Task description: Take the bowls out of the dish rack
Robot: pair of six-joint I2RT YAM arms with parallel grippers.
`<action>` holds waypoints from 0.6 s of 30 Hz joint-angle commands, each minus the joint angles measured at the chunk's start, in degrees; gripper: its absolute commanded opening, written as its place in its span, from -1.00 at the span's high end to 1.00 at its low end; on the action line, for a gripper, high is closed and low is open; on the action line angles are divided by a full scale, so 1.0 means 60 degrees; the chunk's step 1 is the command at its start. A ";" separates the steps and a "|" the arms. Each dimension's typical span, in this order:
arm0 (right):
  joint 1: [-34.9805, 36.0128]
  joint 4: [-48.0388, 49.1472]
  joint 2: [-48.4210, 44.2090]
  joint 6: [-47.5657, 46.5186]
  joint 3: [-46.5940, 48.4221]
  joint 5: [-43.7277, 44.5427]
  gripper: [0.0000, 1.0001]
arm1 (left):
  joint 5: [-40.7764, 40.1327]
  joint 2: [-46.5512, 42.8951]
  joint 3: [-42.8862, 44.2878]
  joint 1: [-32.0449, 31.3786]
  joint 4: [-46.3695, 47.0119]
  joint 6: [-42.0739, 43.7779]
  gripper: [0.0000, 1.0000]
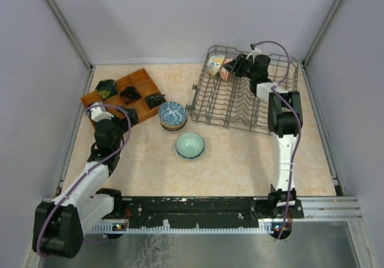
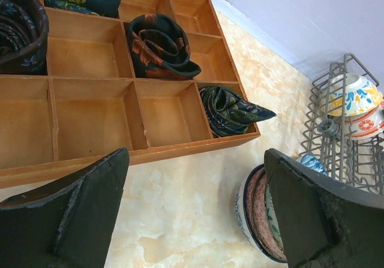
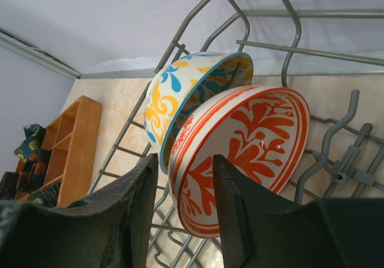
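The grey wire dish rack (image 1: 240,109) stands at the back right. Two bowls lean on edge in its far left corner: a yellow-blue swirl bowl (image 3: 180,94) and an orange-red patterned bowl (image 3: 264,130). My right gripper (image 3: 185,184) is open, its fingers straddling the rim of the orange-red bowl; in the top view it is over that corner (image 1: 235,69). A stack of bowls topped by a blue-white floral one (image 1: 173,113) and a pale teal bowl (image 1: 190,145) sit on the table. My left gripper (image 2: 197,172) is open and empty, well above the table at the front edge of the compartment tray.
A brown wooden compartment tray (image 1: 141,79) holding rolled dark patterned cloths (image 2: 162,46) sits at the back left, just beyond my left gripper (image 1: 103,119). Grey walls close in the table on three sides.
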 commanded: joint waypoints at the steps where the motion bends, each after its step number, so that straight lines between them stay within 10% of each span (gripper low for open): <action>1: -0.0049 0.0774 0.0186 0.0353 0.0546 -0.0307 0.21 | -0.0106 0.0037 -0.0014 0.0056 0.0315 0.0035 -0.99; 18: -0.0075 0.1655 -0.0135 0.0929 -0.0121 -0.0332 0.98 | -0.0045 0.0036 0.0002 0.0056 0.0267 0.0053 -0.99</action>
